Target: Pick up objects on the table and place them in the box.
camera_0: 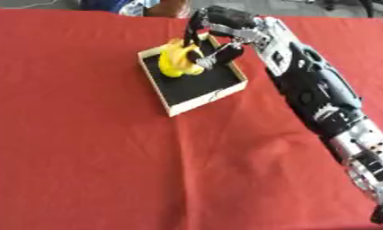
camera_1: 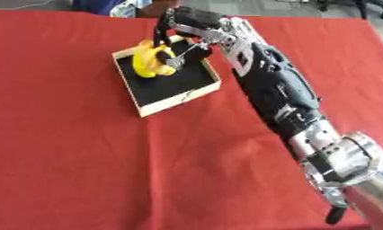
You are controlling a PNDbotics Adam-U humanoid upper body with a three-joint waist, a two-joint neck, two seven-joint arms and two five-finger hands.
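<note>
A shallow square box [camera_0: 192, 104] with pale, wood-coloured walls and a matte black floor sits askew on the table, one corner pointing toward the robot. Inside it, against the far-left wall, lies a glossy yellow object [camera_0: 175, 60] with rounded, lumpy curves, like a soft toy or a moulded plastic shape; its exact form cannot be made out. The rest of the black floor is bare.

The right arm [camera_1: 277, 90] reaches in from the lower right, a long run of black shell panels broken by silver, ribbed metal joints near the elbow. The right hand [camera_0: 222, 33] hangs over the far side of the box, its dark fingers [camera_0: 196, 24] curled down around the yellow object, with the thumb pressing on the object's near side. The object rests low in the box, so it is both gripped and inside the walls.

The table is covered by a red cloth [camera_0: 84, 152], smooth for the most part, with faint creases and a soft ripple near the arm's middle. Beyond the far edge runs a strip of grey floor [camera_1: 289, 6], and some blue and brown shapes too unclear to name stand at the cloth's top edge.
</note>
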